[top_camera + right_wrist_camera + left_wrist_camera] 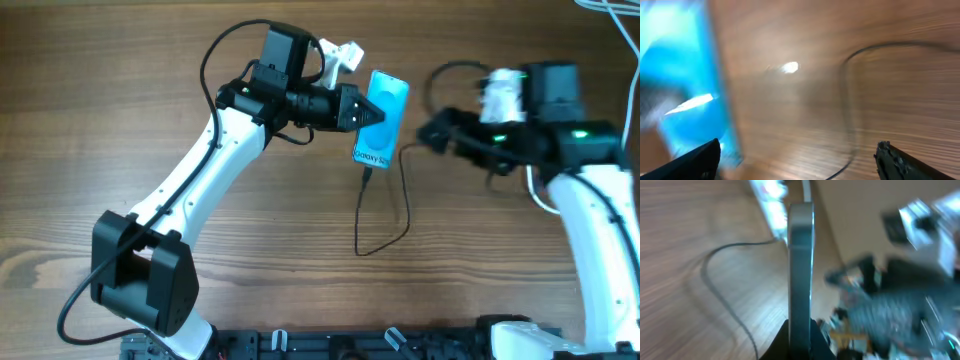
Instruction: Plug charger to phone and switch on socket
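One phone [385,95], one charger [358,225], two claws (left claw [370,112], right claw [430,130])

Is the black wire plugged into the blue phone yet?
Looks plugged in. From overhead, the charger ends right at the bottom edge of the phone, which the left tool grips. The joint is too small to be sure.

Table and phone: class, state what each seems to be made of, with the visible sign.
Table: wood or wood-look laminate, somewhat shiny; brown streaked grain shows. Phone: glossy, glass-like cyan screen; its edge, in the left wrist view, looks like pale satin metal or plastic, but is blurred.
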